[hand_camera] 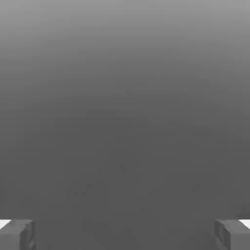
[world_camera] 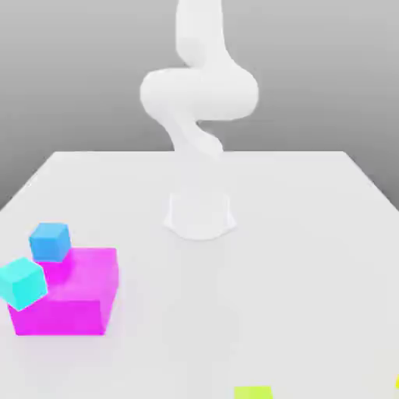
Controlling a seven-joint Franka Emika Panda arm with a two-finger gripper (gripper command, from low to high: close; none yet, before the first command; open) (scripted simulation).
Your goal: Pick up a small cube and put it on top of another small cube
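White arm (world_camera: pixel 199 93) upright at table's (world_camera: pixel 312 234) far side, gripper (hand_camera: pixel 125 234) spread wide w/ nothing held, pre-reach. Lime cube (world_camera: pixel 253 392) at near edge; turquoise cube (world_camera: pixel 22 282) far left, against magenta block (world_camera: pixel 70 300).

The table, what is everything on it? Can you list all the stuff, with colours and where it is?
table: one, white, under everything.
magenta block: one, big, magenta, near the exterior view's left edge.
sky-blue cube: one, small, deeper blue, at the magenta block's far left corner.
turquoise cube: one, small, light cyan, at the block's left side, nearer the camera.
yellow-green cube: one, small, lime, at the bottom edge of the exterior view, cut off.
robot arm: one, white, rising from mid-table.
gripper: one, grey fingers wide apart, empty.
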